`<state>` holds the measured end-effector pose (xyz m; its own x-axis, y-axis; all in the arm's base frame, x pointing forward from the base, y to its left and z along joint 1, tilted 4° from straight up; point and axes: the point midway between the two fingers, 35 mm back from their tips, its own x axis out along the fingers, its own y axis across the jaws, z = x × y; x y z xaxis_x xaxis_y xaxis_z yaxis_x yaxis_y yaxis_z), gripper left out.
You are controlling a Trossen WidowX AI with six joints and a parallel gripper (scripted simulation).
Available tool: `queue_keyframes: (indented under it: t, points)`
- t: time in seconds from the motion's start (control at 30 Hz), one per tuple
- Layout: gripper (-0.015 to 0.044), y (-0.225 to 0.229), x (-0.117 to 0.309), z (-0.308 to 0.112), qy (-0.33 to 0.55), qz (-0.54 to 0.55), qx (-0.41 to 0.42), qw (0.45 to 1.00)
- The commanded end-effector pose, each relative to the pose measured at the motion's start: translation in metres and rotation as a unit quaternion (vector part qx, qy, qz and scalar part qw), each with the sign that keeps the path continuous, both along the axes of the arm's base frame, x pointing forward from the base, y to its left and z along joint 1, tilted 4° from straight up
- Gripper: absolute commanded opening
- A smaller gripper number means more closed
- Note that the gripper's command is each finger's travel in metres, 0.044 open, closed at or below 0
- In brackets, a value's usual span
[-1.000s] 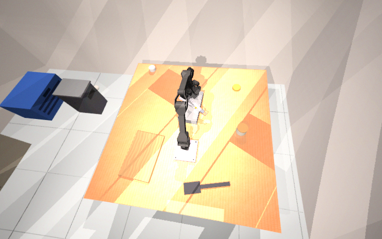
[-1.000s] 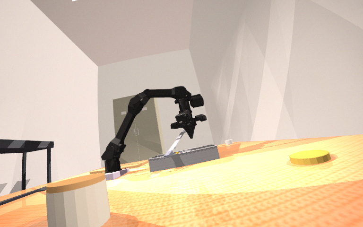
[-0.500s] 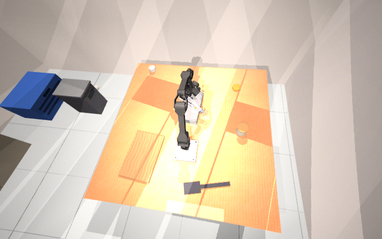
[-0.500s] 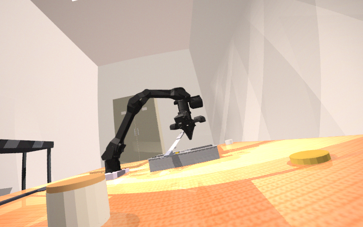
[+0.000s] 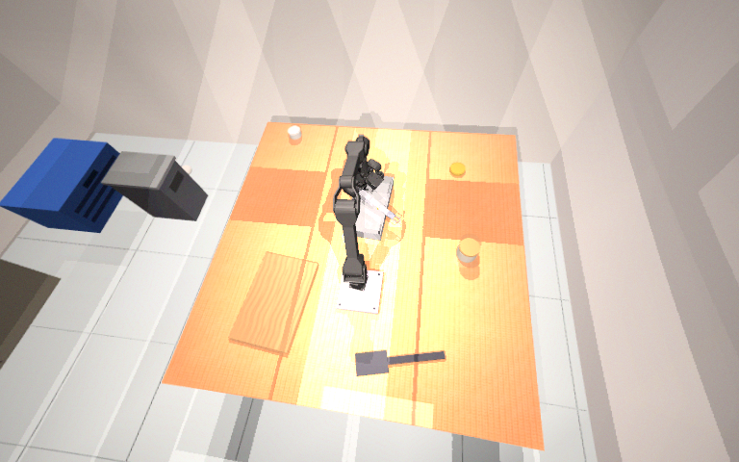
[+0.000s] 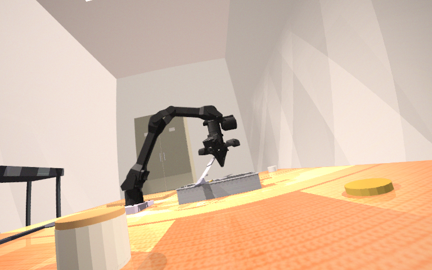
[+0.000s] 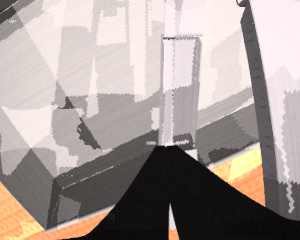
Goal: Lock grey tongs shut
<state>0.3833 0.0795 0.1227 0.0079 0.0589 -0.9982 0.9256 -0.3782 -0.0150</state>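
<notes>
The grey tongs (image 5: 381, 207) (image 6: 207, 169) lie across the roasting tin (image 5: 369, 230) (image 6: 238, 185). In the exterior view an arm of the tongs slants up from the tin's near rim towards my gripper (image 6: 222, 165) (image 7: 167, 147). The wrist view shows one narrow tong arm (image 7: 180, 90) straight ahead of my fingertips and a broader tong arm (image 7: 290, 65) at the right, apart from it. My gripper points down above the tin, fingertips together, with nothing seen between them. Whether they touch the tongs I cannot tell. The wooden board (image 5: 273, 303) lies bare, left of the arm's base.
A dark spatula (image 5: 371, 362) lies behind the arm's base. A lidded jar (image 5: 468, 251) (image 6: 93, 244), a yellow disc (image 5: 457, 168) (image 6: 368, 186) and a small white cup (image 5: 293, 132) (image 6: 271, 169) stand around the table. The tin's raised walls surround the area below the gripper.
</notes>
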Motion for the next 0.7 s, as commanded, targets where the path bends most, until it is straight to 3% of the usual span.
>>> queue_keyframes:
  t: [0.0,0.67]
  points:
    - [-0.015,0.004,-0.007,-0.001,0.003,-0.001,0.002,1.0]
    - [-0.015,0.015,-0.036,-0.002,0.004,-0.001,0.002,1.0]
